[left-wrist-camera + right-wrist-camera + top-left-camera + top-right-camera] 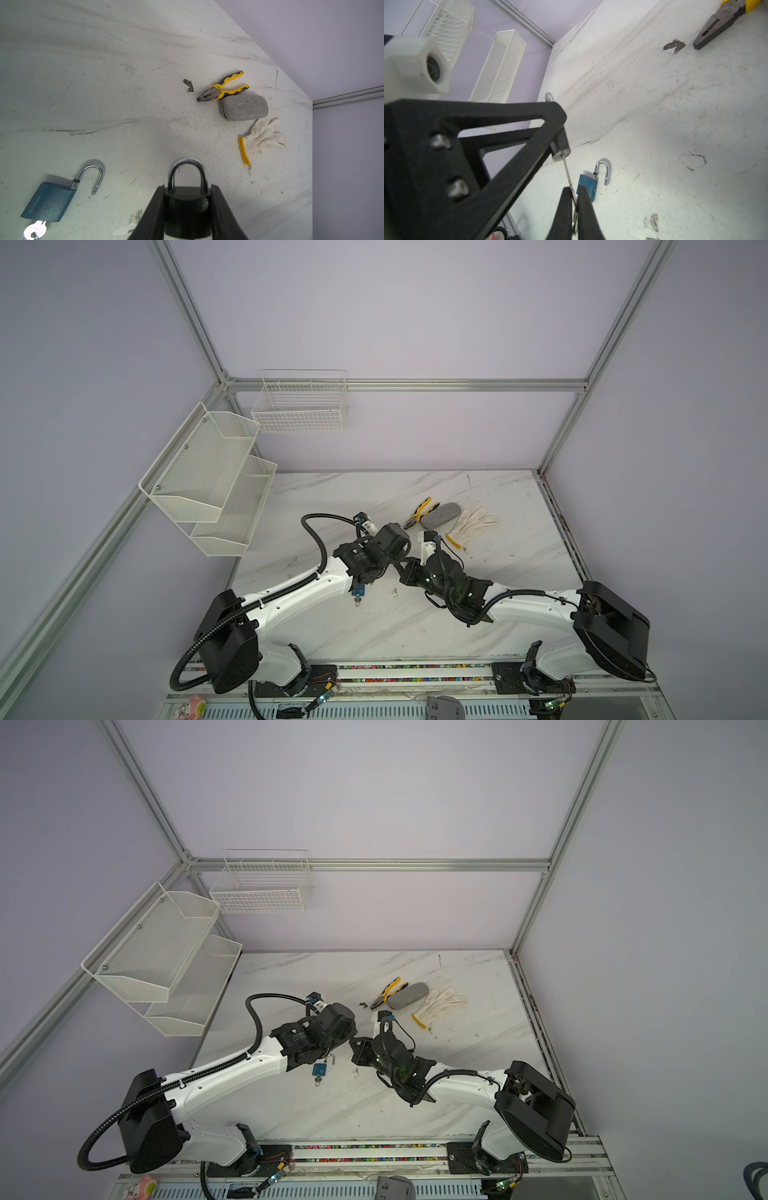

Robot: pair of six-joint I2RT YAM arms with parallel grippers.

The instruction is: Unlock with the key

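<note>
Left wrist view: the left fingers (154,212) are closed partway on the sides of a black padlock (187,209), holding it clear of the tabletop (104,83). Its hoop is up and latched shut. On the tabletop off to one side lies a blue padlock (48,202) with its hoop swung open and another key (35,230) sticking out of its base. Farther off are pliers (223,89) touching a grey case (244,107), with a glove (262,139) just beside the case.

Right wrist view: the right fingers (564,207) are pinched tight on the key (568,174), seen edge-on. Its blade runs up to the underside of the black padlock, which sits at the tip of the left arm's finger. How far the blade has entered cannot be told. The blue padlock lies on the tabletop just beyond.

In both top views the two arms meet over the middle of the tabletop, and the wrists hide the black padlock and key. The blue padlock (359,591) (319,1070) lies near the left wrist. Mesh shelves (208,481) hang on the left wall.
</note>
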